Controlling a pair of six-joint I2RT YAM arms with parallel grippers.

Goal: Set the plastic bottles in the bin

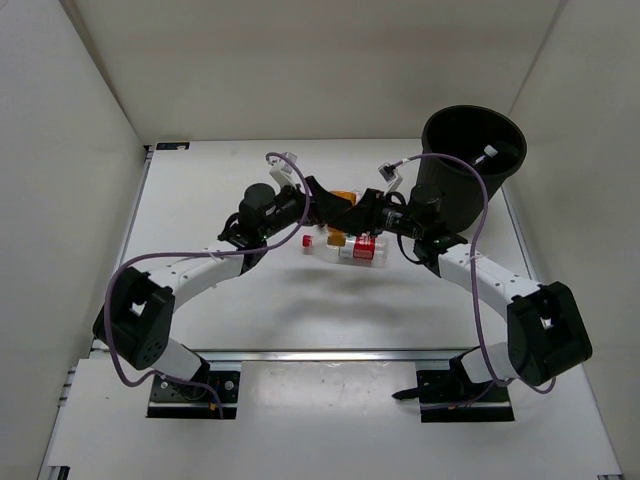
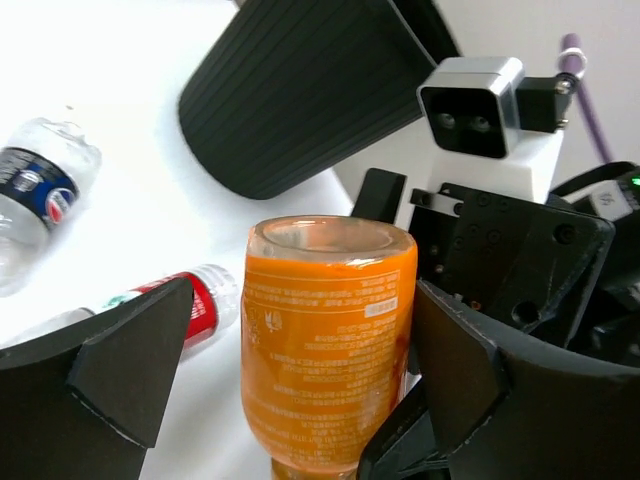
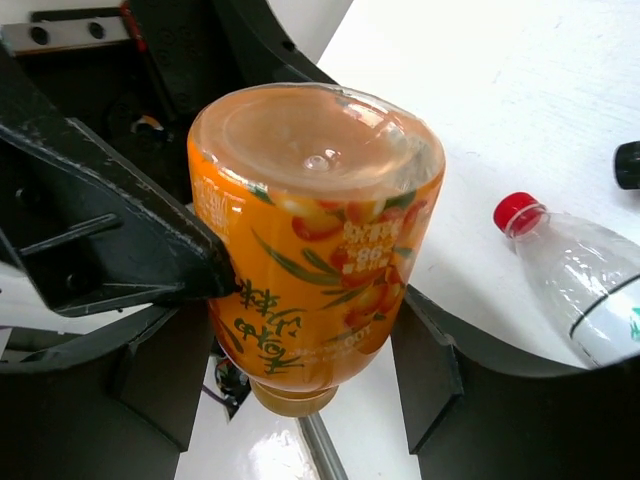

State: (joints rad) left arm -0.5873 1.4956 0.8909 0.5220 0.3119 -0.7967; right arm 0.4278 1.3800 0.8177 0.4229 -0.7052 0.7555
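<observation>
A stubby orange bottle hangs between my two grippers at mid-table, base toward both wrist cameras. My right gripper is shut on the orange bottle, its fingers on both sides. My left gripper is open: one finger touches the orange bottle, the other stands apart from it. A clear red-labelled bottle lies on the table below them and shows in the left wrist view. A blue-labelled clear bottle lies further off. The black bin stands at the back right.
The bin's ribbed wall is close behind the bottle in the left wrist view. A clear bottle with a red cap lies below the two grippers. A small orange patch shows beside the red-labelled bottle. White walls enclose the table.
</observation>
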